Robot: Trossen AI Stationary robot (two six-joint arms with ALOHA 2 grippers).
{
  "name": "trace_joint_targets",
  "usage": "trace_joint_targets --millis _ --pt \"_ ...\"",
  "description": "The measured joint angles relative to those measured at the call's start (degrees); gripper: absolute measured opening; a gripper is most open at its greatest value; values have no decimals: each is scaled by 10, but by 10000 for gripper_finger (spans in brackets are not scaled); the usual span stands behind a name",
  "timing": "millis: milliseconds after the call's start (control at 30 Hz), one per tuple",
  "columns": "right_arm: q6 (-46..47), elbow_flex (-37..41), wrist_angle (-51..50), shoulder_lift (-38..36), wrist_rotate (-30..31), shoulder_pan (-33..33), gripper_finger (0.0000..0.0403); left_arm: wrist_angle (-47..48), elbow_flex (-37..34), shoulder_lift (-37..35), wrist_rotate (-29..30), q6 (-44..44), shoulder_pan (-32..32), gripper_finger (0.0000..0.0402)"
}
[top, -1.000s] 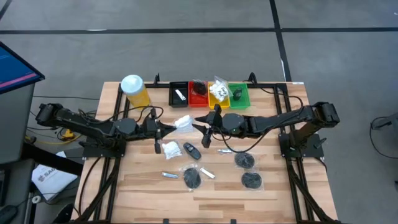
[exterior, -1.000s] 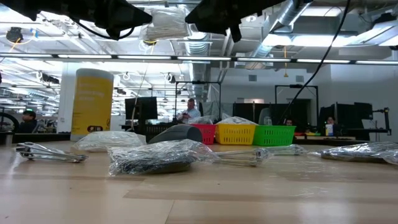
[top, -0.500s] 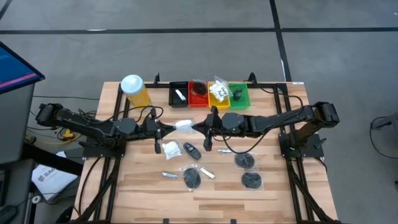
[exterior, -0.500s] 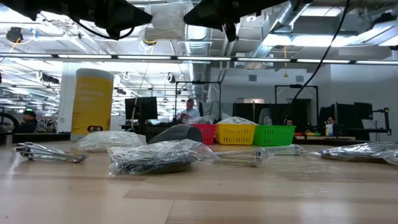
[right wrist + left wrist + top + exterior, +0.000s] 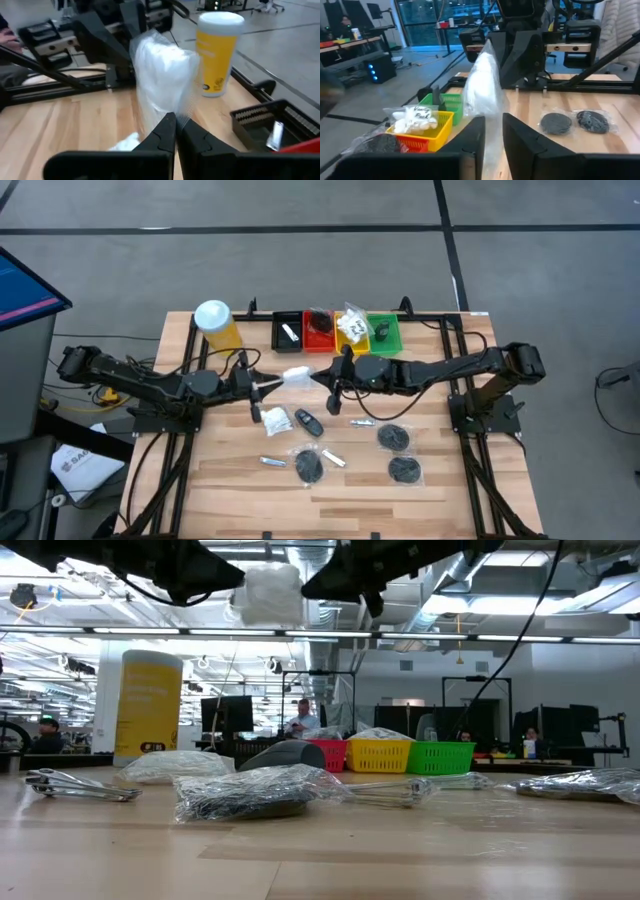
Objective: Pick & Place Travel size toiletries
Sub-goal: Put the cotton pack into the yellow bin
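A white sachet (image 5: 296, 374) in clear film hangs in the air over the table's middle, between my two grippers. My right gripper (image 5: 320, 377) comes in from the right and is shut on it (image 5: 162, 70). My left gripper (image 5: 266, 387) faces it from the left; its fingers (image 5: 475, 137) stand a little apart, with the sachet's clear edge (image 5: 492, 125) running down between them. On the table lie another white sachet (image 5: 272, 417), a black oval case (image 5: 308, 422), three black discs (image 5: 309, 465) and thin silver tubes (image 5: 273, 462). My right gripper pinches the sachet's clear film edge (image 5: 178, 111) between its two fingertips, coming nearly level from the table's right. The sachet is lifted clear of the table, its white bulk standing beyond the fingertips. My left gripper has the sachet's clear edge between its parted fingers; whether a finger touches it I cannot tell.
At the far edge a black (image 5: 288, 331), a red (image 5: 319, 332), a yellow (image 5: 351, 330) and a green tray (image 5: 384, 330) stand in a row, each with items inside. A tall yellow canister (image 5: 217, 325) with a white lid stands at the far left.
My right gripper has moved a little toward the table's left and shut on the sachet's right end. The sachet stays in the air between the two grippers.
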State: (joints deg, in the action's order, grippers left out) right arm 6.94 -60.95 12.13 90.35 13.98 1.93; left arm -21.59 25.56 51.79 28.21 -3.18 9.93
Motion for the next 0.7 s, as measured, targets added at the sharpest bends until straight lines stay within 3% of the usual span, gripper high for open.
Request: trace_joint_targets --millis 233,700 --pt "1 1 -63 -20 7 -26 0 11 0 0 3 3 0 87" --pt "20 0 -294 -88 16 -127 0 26 0 0 3 6 0 86"
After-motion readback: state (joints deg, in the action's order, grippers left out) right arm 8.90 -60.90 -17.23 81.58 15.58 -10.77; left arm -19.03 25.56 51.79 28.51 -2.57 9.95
